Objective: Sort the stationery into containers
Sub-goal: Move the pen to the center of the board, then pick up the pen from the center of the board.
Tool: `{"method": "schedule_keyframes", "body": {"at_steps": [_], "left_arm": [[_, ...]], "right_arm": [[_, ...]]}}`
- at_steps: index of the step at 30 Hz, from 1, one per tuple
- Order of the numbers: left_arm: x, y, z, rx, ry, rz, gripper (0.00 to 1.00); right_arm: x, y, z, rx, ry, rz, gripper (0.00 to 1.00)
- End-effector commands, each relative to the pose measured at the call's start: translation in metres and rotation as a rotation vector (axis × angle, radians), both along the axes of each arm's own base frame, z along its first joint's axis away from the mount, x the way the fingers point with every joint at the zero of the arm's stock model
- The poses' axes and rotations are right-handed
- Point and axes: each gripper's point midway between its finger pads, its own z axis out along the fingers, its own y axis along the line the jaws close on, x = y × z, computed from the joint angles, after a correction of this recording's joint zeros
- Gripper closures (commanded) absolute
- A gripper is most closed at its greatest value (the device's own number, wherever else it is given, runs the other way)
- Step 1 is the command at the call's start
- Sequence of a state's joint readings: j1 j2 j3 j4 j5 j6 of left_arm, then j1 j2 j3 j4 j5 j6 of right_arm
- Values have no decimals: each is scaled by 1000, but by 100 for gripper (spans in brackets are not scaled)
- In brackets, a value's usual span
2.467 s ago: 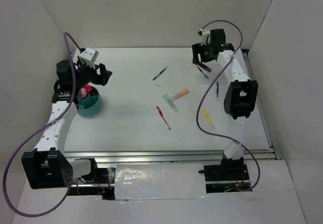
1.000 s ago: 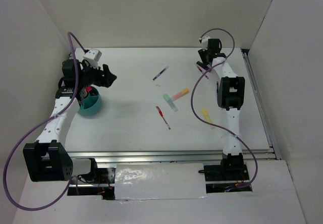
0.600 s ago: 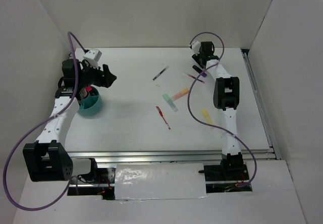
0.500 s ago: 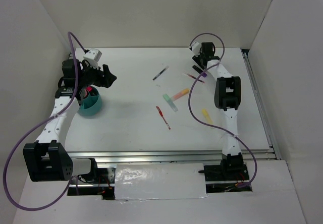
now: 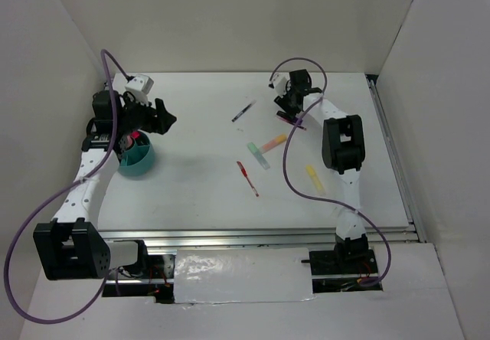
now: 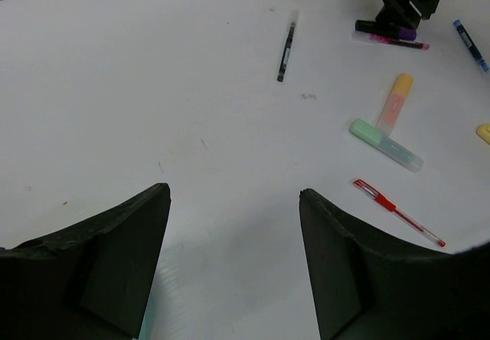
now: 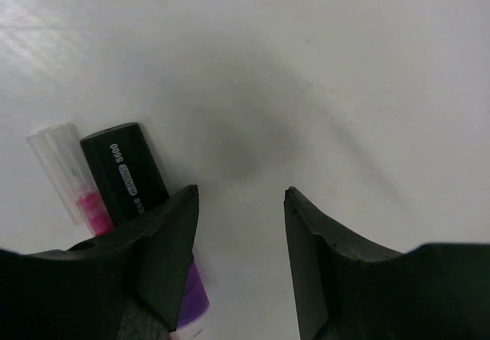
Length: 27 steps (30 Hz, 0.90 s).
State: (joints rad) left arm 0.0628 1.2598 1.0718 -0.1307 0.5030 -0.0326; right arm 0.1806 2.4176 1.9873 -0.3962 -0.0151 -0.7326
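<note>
The teal cup (image 5: 138, 169) stands at the left with a pink highlighter (image 5: 133, 136) in it. My left gripper (image 5: 164, 118) hovers open and empty just above and right of the cup; in its wrist view (image 6: 233, 194) it has bare table between the fingers. My right gripper (image 5: 287, 104) is open at the far middle, low over the table. In the right wrist view (image 7: 239, 198) a purple-black marker (image 7: 126, 170) and a clear pink-filled pen (image 7: 70, 175) lie just outside its left finger (image 7: 172, 225). Nothing is between the jaws.
On the table lie a dark pen (image 5: 243, 111), an orange highlighter (image 5: 274, 142), a pastel green highlighter (image 5: 258, 155), a red pen (image 5: 246, 178) and a yellow highlighter (image 5: 314, 177). A blue pen (image 6: 468, 35) lies at the far right. White walls close in three sides.
My right gripper has come down low at the back of the table, and the purple-black marker and thin pink pen shifted left. My left gripper moved slightly right off the cup, then stayed.
</note>
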Motion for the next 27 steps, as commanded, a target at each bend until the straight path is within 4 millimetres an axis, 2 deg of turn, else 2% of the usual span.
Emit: {"method": "schedule_keyframes", "body": {"at_steps": [1, 6, 7, 8, 13, 17, 20, 27], "left_arm": [[-8, -3, 18, -1, -59, -11, 20], [-10, -2, 18, -6, -58, -8, 20], [-10, -3, 19, -7, -60, -7, 20], [-10, -3, 19, -6, -62, -11, 20], [-11, -2, 19, -9, -61, -7, 20], [-11, -1, 19, 0, -61, -7, 20], [-11, -2, 18, 0, -57, -9, 20], [-9, -2, 17, -6, -59, -10, 20]], "right_arm": [[-16, 7, 27, 54, -6, -32, 44], [-8, 4, 66, 166, -35, -94, 45], [-11, 10, 69, 215, -15, -88, 45], [-8, 12, 81, 239, -24, -82, 44], [-18, 12, 66, 229, 49, -72, 44], [-24, 5, 56, 207, 72, -73, 44], [-31, 3, 55, 220, 103, -64, 46], [-44, 16, 54, 271, 157, -10, 47]]}}
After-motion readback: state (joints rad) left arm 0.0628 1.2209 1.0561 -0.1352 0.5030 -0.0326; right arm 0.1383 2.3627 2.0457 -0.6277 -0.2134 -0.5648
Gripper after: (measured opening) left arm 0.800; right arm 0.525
